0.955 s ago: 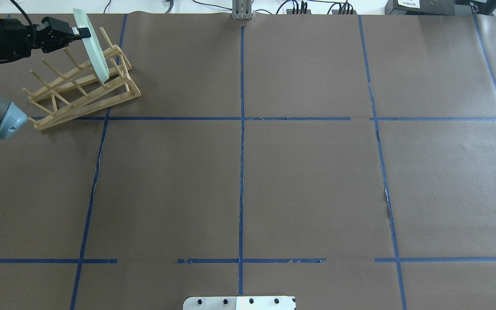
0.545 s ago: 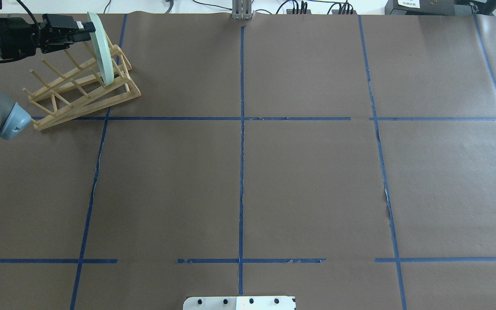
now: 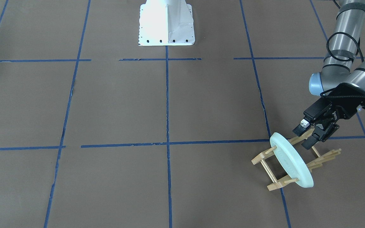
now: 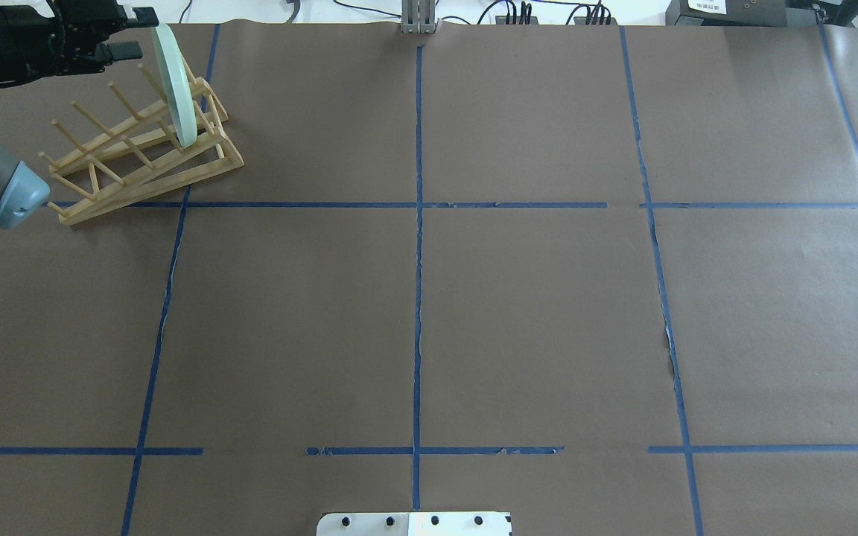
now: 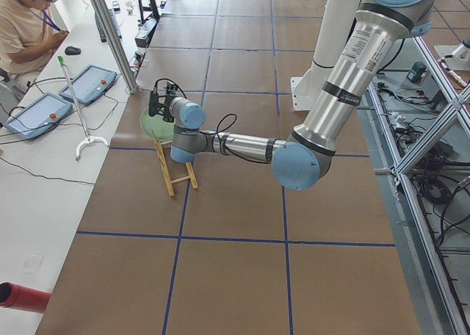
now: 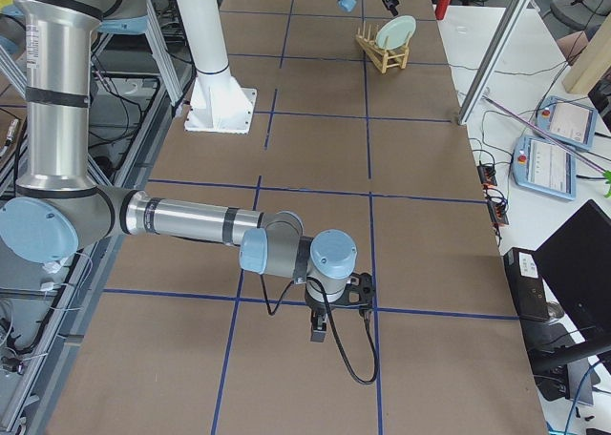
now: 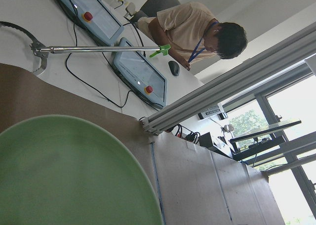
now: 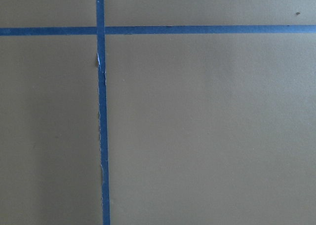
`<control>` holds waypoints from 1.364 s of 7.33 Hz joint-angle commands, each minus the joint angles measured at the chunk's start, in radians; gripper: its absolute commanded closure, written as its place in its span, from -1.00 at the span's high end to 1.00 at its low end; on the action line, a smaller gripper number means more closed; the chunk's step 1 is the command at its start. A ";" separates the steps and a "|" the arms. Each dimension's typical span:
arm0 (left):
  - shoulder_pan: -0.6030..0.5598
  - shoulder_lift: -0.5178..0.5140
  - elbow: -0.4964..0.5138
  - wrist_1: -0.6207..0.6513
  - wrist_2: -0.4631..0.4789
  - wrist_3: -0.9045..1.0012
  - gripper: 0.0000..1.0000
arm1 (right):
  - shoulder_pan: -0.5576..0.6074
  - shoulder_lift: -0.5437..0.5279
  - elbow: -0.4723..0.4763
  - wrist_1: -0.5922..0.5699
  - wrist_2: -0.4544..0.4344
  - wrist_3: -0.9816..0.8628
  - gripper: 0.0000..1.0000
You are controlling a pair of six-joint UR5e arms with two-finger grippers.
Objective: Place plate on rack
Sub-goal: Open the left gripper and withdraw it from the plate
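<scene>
The pale mint-green plate [image 4: 176, 85] stands on edge, tilted, between the pegs at the far end of the light-wood rack [image 4: 138, 160]. It also shows in the front view [image 3: 291, 163] and fills the lower left of the left wrist view [image 7: 64, 175]. My left gripper [image 4: 131, 33] is open and empty, just off the plate's upper rim; in the front view [image 3: 304, 136] its fingers stand apart from the plate. My right gripper [image 6: 329, 311] hangs low over the table far from the rack; I cannot tell whether it is open or shut.
The rack [image 3: 265, 157] sits at the far left corner of the brown paper-covered table with blue tape lines [image 4: 418, 223]. The robot's white base [image 3: 166, 23] is at the near edge. An operator [image 5: 26, 26] sits beyond the table's end.
My left gripper has opened, let go of the plate's rim and drawn back up and to the left. The plate stays leaning in the rack.
</scene>
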 commanded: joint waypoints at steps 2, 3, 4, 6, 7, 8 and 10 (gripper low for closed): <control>-0.196 0.132 -0.079 0.084 -0.313 0.112 1.00 | 0.000 0.000 0.000 0.001 0.000 0.000 1.00; -0.246 0.184 -0.080 0.127 -0.323 0.248 1.00 | 0.000 0.000 0.000 0.001 0.000 0.000 1.00; -0.268 0.195 -0.098 0.289 -0.323 0.416 1.00 | 0.000 0.000 0.000 0.001 0.000 0.000 1.00; -0.344 0.260 -0.167 0.639 -0.317 0.842 1.00 | 0.000 0.000 0.000 0.000 0.000 0.000 1.00; -0.384 0.287 -0.173 0.778 -0.316 1.036 1.00 | 0.000 0.000 0.000 0.001 0.000 0.002 1.00; -0.415 0.312 -0.182 0.935 -0.311 1.182 1.00 | 0.000 0.000 0.000 0.001 0.000 0.002 1.00; -0.507 0.372 -0.192 1.213 -0.311 1.547 1.00 | 0.000 0.000 0.000 0.000 0.000 0.000 1.00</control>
